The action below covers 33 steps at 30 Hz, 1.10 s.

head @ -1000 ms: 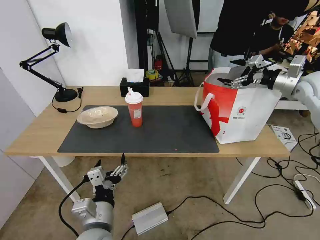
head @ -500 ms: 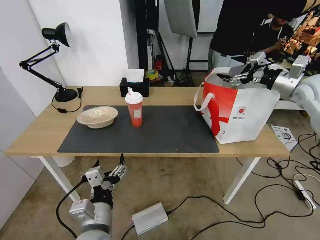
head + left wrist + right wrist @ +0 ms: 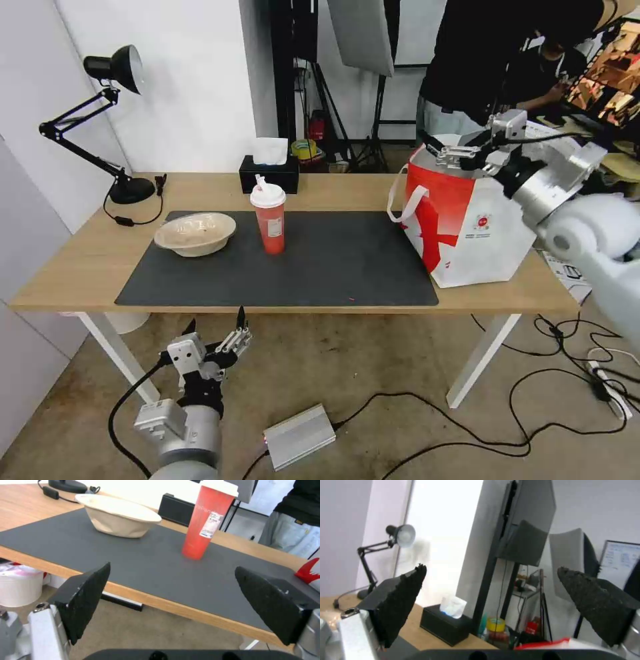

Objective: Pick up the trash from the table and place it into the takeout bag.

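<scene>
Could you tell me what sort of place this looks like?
Probably a studio or lab set up for recording: a tripod stand and hanging panel behind the table, and cables on the bare floor.

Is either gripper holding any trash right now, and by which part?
Nothing is held. The right gripper is open and empty above the takeout bag; the left gripper is open in front of the table edge.

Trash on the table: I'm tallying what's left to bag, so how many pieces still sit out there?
2. The shallow beige bowl sits on the mat's left part, and the red drink cup stands upright just to its right. The takeout bag could hide more inside.
</scene>
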Motion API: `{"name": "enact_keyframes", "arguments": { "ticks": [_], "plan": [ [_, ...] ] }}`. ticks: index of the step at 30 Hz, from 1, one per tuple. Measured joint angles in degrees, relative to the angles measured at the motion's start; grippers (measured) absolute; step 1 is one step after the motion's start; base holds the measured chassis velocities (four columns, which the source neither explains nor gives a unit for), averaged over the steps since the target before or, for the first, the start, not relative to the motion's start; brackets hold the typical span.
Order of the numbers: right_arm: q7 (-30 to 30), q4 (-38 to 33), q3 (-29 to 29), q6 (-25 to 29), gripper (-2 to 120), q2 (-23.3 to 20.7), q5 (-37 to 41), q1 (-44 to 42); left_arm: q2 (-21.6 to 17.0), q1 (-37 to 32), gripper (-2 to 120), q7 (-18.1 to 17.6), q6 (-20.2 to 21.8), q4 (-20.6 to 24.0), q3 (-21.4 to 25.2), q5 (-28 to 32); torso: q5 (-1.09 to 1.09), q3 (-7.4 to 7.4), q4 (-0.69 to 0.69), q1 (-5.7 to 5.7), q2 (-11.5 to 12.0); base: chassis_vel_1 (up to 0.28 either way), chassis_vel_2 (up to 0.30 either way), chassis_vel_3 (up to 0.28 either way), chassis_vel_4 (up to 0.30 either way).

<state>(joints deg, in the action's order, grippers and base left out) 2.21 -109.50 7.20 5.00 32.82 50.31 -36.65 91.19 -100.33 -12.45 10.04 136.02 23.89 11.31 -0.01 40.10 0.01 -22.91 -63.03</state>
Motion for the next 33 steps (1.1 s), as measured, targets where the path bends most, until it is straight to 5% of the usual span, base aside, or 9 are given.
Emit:
{"name": "enact_keyframes", "arguments": {
  "ticks": [8,22,33],
  "plan": [
    [-11.39,-7.52,0.86,4.9,100,1.69,-6.52,-10.01,0.03,-0.3,100,0.03,0.0,0.15,0.0,-0.07,0.0,0.0,-0.01,0.0,0.0,0.0,0.0,0.0,0.0],
    [-35.14,-14.04,-9.15,7.32,100,8.92,-19.25,-15.38,0.04,-1.3,100,0.04,-0.01,0.8,0.4,-0.07,0.0,0.01,0.0,0.0,0.0,0.0,0.0,0.0,0.0],
    [-39.7,-15.22,-10.45,7.81,99,10.41,-24.32,-23.92,0.07,-1.96,100,0.04,-0.19,1.05,0.06,-0.24,0.01,0.0,0.0,0.0,0.01,0.0,0.0,0.0,0.0]
  ]
}}
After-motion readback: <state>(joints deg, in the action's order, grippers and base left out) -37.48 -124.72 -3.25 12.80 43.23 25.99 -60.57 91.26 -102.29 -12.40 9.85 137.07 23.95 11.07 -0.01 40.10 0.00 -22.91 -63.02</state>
